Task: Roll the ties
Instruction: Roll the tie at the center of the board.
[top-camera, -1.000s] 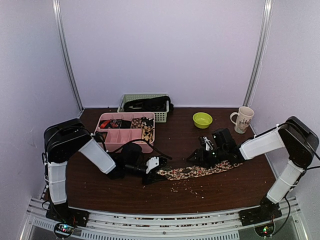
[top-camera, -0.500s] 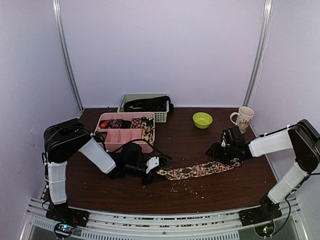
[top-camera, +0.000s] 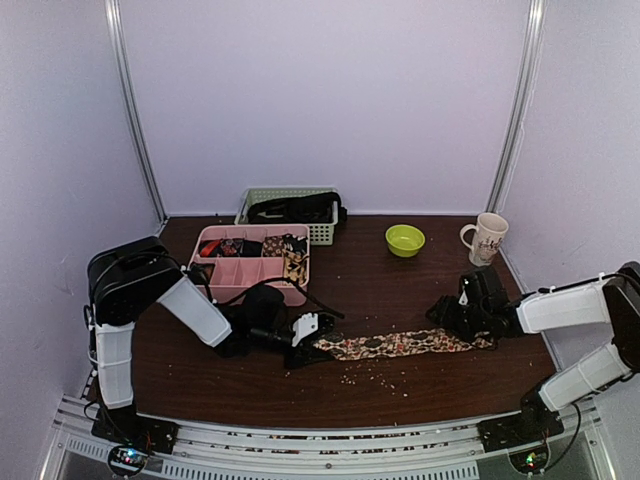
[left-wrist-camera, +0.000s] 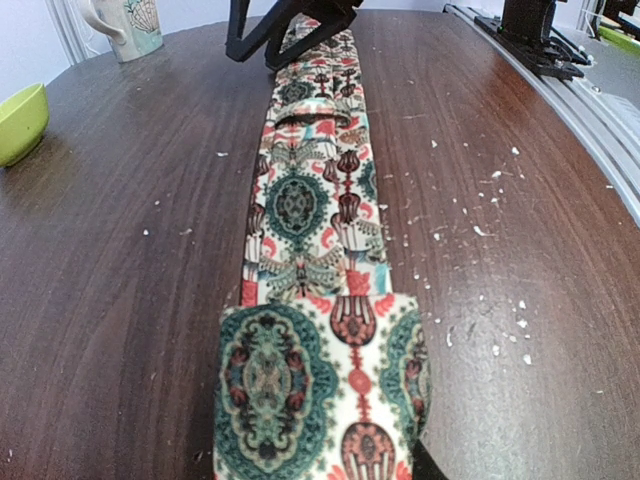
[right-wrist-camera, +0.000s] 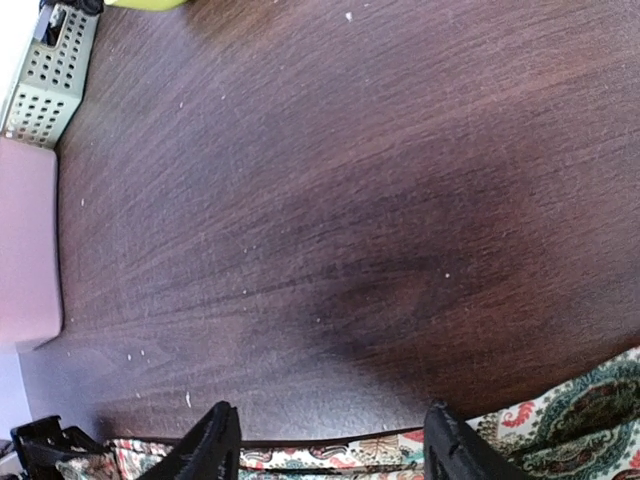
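One patterned tie (top-camera: 400, 344) lies stretched left to right across the dark table, printed cream, teal and red. My left gripper (top-camera: 316, 338) is at its left end. In the left wrist view the folded end of the tie (left-wrist-camera: 320, 390) is lifted close to the camera and hides the jaws, so it looks shut on the fabric. My right gripper (top-camera: 448, 312) hangs over the tie's right part. In the right wrist view the right gripper (right-wrist-camera: 330, 450) is open, its fingers (right-wrist-camera: 215, 445) set wide apart with nothing gripped, and the tie (right-wrist-camera: 565, 420) runs beneath them along the bottom edge.
A pink divided organizer (top-camera: 222, 283) with rolled items stands behind the left arm, and a green basket (top-camera: 322, 234) holding dark fabric is behind it. A green bowl (top-camera: 405, 240) and a mug (top-camera: 487, 238) sit at the back right. Crumbs (top-camera: 380, 375) are scattered in front of the tie.
My right gripper slid rightward along the tie. The tie now lies straighter and longer. The left arm stayed still.
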